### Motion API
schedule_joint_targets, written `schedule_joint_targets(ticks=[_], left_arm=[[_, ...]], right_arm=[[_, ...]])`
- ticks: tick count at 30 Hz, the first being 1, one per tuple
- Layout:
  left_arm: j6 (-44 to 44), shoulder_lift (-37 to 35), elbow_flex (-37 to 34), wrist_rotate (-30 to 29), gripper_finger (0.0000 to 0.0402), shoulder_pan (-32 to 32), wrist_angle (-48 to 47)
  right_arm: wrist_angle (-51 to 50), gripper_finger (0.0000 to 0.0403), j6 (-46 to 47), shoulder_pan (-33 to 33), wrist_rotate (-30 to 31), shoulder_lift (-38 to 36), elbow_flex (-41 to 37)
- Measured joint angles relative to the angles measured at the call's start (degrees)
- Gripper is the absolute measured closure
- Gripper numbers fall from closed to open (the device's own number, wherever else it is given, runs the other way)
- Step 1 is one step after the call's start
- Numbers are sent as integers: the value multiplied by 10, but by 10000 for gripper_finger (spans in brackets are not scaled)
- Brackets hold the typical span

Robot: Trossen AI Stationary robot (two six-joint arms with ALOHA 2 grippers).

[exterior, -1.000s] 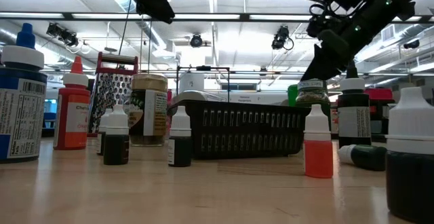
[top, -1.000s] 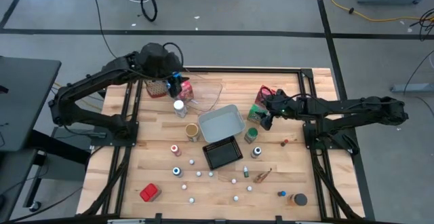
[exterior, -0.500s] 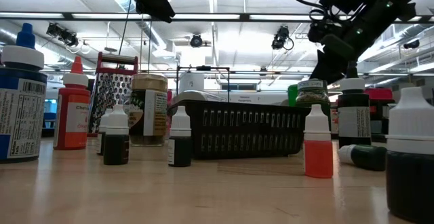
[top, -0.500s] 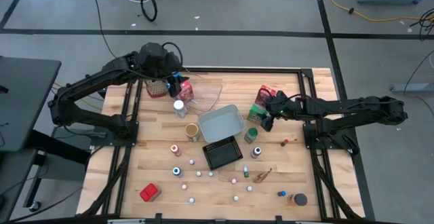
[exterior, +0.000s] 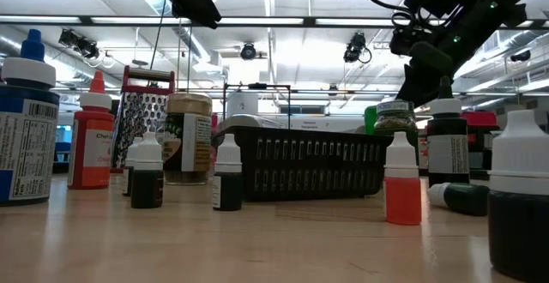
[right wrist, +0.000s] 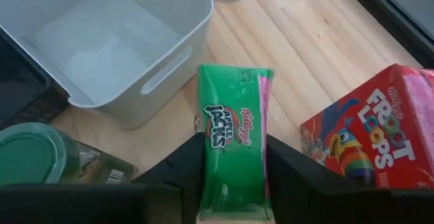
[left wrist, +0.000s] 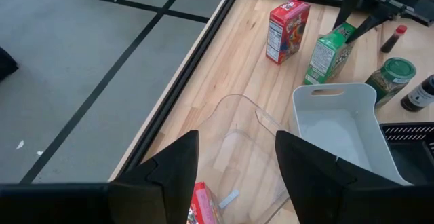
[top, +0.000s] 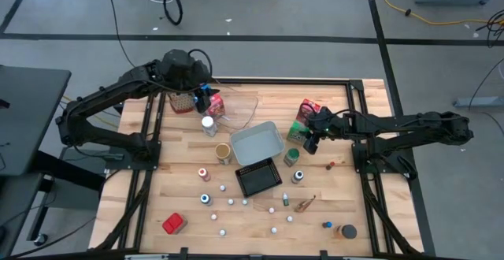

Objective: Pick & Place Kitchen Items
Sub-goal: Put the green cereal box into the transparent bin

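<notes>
Right wrist view shows the right gripper with its two fingers pressed on either side of the upright green carton, which stands beside the red carton and near the grey tray, while the left gripper hangs part-open and empty above the clear tray.

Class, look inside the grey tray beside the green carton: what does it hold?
The grey tray shows only its bare pale floor; nothing lies inside. One corner falls outside the right wrist view, away from the green carton.

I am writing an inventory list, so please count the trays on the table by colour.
Clear tray: 1
Grey tray: 1
Black tray: 1
Total: 3
</notes>
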Motion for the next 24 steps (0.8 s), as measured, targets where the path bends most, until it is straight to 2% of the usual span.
schedule_joint_targets(ticks=[4,9,20,24], left_arm=[[-1,0,0,0,196,0,0],[-1,0,0,0,196,0,0],[-4,0,-1,-1,196,0,-6],[-37,0,-1,-5,196,0,-4]], right_arm=[[14,295,-12,0,-1,-4,0],[38,294,-41,0,1,-11,10],[3,296,-126,0,2,-9,133],[-8,294,-152,0,11,-8,159]])
